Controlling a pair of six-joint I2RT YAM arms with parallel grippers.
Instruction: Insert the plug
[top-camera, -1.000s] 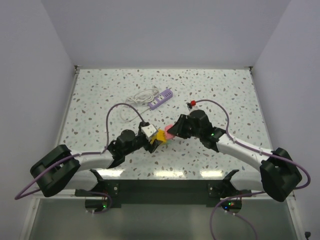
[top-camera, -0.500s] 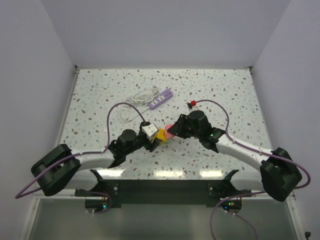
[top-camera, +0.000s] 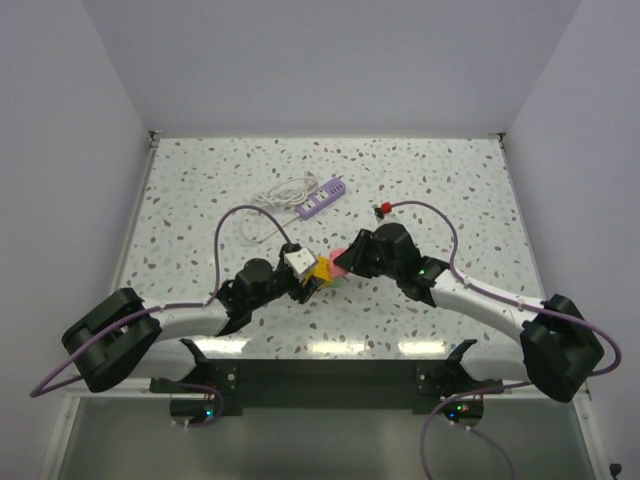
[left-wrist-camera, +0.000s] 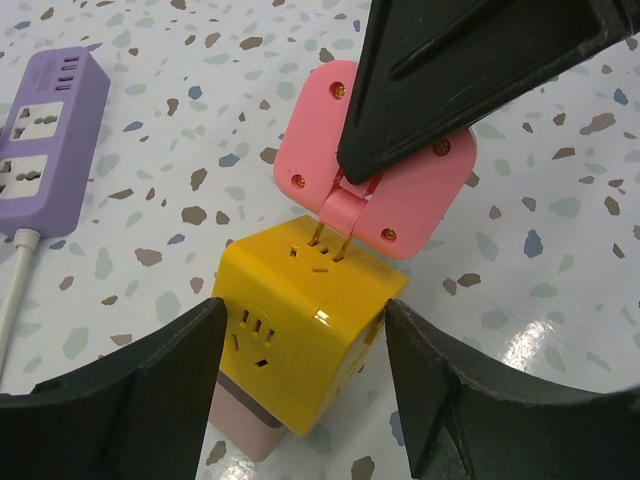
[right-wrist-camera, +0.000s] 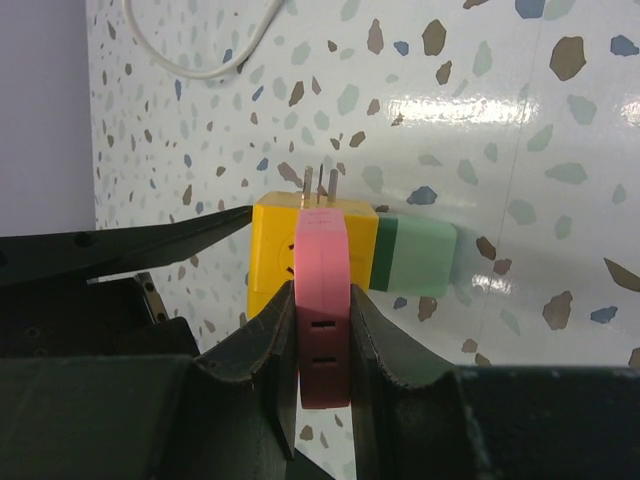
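Note:
A yellow socket cube (left-wrist-camera: 300, 320) stands on the speckled table between my left gripper's (left-wrist-camera: 303, 312) fingers, which press on its two sides. My right gripper (right-wrist-camera: 322, 295) is shut on a flat pink plug (left-wrist-camera: 400, 200), tilted over the cube. The plug's two metal prongs (left-wrist-camera: 327, 238) meet the slots in the cube's top face; how deep they sit I cannot tell. In the top view the cube (top-camera: 320, 270) and plug (top-camera: 340, 262) lie mid-table between both grippers.
A green block (right-wrist-camera: 420, 258) and a pale pink block (left-wrist-camera: 245, 435) sit against the cube. A purple power strip (top-camera: 324, 197) with a coiled white cable (top-camera: 280, 193) lies behind. A small red piece (top-camera: 380, 208) is at the back right.
My left gripper's fingers have closed in onto the sides of the yellow cube. The right gripper with the pink plug has barely moved.

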